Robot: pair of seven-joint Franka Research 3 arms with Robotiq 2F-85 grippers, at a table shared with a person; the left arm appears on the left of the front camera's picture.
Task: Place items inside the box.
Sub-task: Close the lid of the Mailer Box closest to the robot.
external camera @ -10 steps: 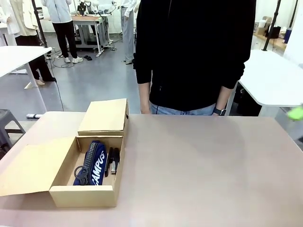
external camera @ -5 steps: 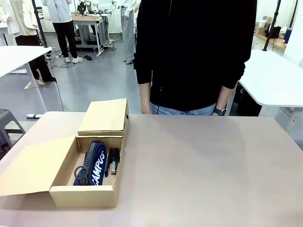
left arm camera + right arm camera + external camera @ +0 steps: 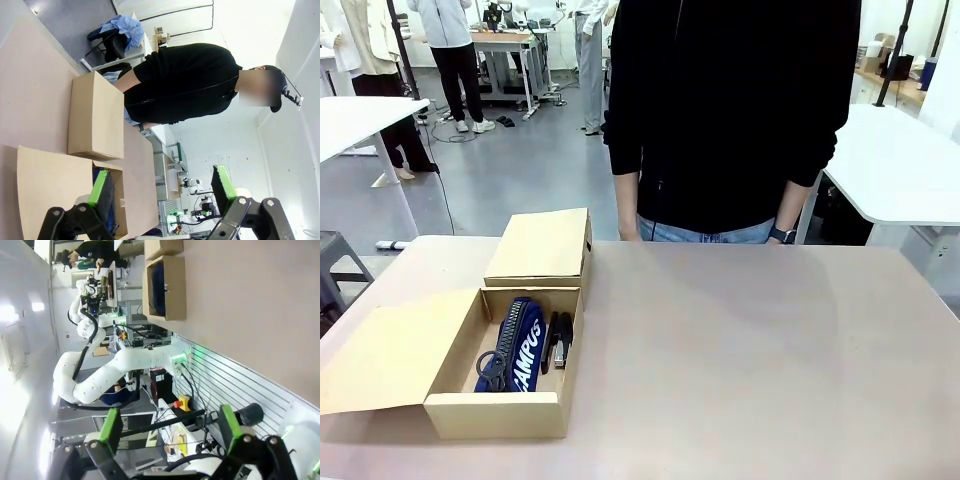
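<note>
**Front view: "CAMPUS" pouch lies in the open cardboard box**

At the left of the table (image 3: 750,340) stand two tan cardboard boxes (image 3: 495,412), one behind the other. The near box is open, with its flap lid (image 3: 385,350) folded out flat to the left. Inside lies a navy pouch (image 3: 520,345) with white lettering that reads "CAMPUS", set lengthwise with its zip along the left edge. A dark ring-shaped part near its lower left end is too small to identify. Just right of the pouch, against the box's right wall, lie slim black items (image 3: 558,340) that look like pens or a stapler; which, I cannot tell. The far box is shut under its lid (image 3: 540,245).

Behind the far edge of the table, right of the boxes, stands a person in a black top (image 3: 730,110), arms hanging, with a wristwatch (image 3: 783,236).

In the left wrist view, the left gripper (image 3: 162,187) is released, green pads wide apart, nothing between them, held high and pointing nearly level. In the right wrist view, the right gripper (image 3: 167,427) is likewise spread wide and empty, off the table's edge.
</note>
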